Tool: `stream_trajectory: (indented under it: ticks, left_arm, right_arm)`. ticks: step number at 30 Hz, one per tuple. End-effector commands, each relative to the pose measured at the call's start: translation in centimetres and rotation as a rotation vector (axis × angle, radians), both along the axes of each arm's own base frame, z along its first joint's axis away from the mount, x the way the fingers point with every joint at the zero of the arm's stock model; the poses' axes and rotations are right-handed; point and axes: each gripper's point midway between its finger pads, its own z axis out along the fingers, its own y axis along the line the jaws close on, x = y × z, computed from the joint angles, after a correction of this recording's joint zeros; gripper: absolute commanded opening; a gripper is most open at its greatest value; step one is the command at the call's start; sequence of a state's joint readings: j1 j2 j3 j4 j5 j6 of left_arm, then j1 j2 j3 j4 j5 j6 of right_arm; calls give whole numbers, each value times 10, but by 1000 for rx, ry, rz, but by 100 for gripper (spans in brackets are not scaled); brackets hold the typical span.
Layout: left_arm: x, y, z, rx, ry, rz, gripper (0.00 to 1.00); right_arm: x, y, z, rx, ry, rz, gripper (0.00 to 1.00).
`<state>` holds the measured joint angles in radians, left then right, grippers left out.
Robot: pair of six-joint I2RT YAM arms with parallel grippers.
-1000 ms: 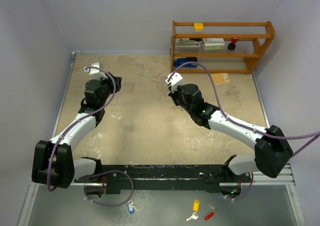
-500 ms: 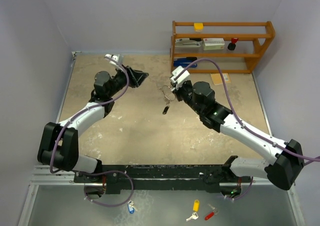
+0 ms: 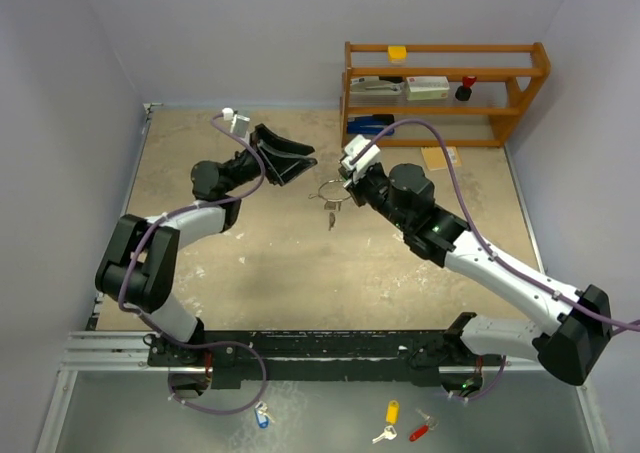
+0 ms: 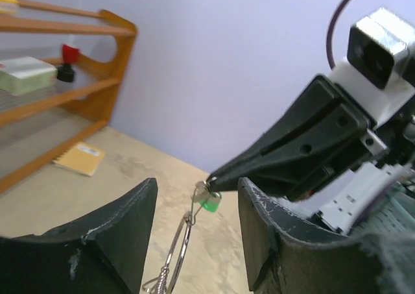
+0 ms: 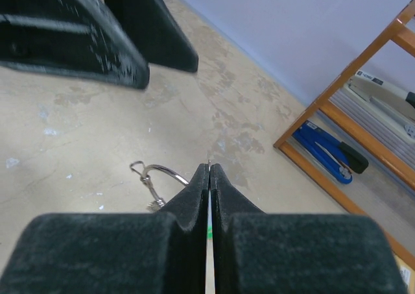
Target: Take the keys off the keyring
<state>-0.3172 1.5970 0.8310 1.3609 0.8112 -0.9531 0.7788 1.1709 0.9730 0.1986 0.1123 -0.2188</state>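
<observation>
My right gripper (image 3: 344, 186) is shut on the green-headed key (image 4: 209, 203) and holds it above the table. The thin silver keyring (image 3: 328, 190) hangs from that key, and the other keys (image 3: 330, 216), one of them dark, dangle below it. In the right wrist view the shut gripper (image 5: 209, 167) shows a green sliver between its pads, with the keyring (image 5: 163, 172) curving out to the left. My left gripper (image 3: 287, 159) is open, just left of the ring. In the left wrist view the left gripper (image 4: 197, 186) has the keyring (image 4: 177, 250) and the green key between its fingers (image 4: 110, 239) without touching them.
A wooden shelf (image 3: 520, 93) stands at the back right with a stapler, boxes and small red and yellow items. A blue stapler (image 5: 324, 152) and a tan notebook (image 3: 441, 157) lie by its foot. Yellow-, red- and blue-tagged keys (image 3: 392, 413) lie in front of the arm bases.
My right gripper has risen with the key, ring and dangling keys. My left arm has swung right and now brackets the ring with open fingers.
</observation>
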Motion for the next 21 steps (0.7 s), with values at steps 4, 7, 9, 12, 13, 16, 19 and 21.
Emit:
stream_trajectory:
  ticks: [4,7,9,12,13,16,19,21]
  left_arm:
    - [-39,-10,2,-15,-89,-198,49]
    - [-35,-11,-3,-10,-69,-194,49]
    - [-34,-12,-1,-15,-63,-195,49]
    - [-40,-11,6,-38,-80,-214,48]
    - [-43,-11,9,-49,-89,-222,47]
    - [-49,-14,17,-56,-119,-238,44]
    - [-52,-15,21,-61,-143,-226,42]
    - [-49,-15,22,-59,-160,-197,41]
  right_arm:
    - [-16,-2,74,91,-132,52,0]
    - [-21,-3,81,99,-140,67,0]
    - [-23,-1,84,105,-143,82,0]
    - [-26,-1,89,113,-148,92,0]
    - [-26,-1,89,115,-148,94,0]
    - [-29,1,92,122,-149,104,0]
    - [-31,2,94,132,-149,113,0]
    - [-32,2,94,135,-145,116,0]
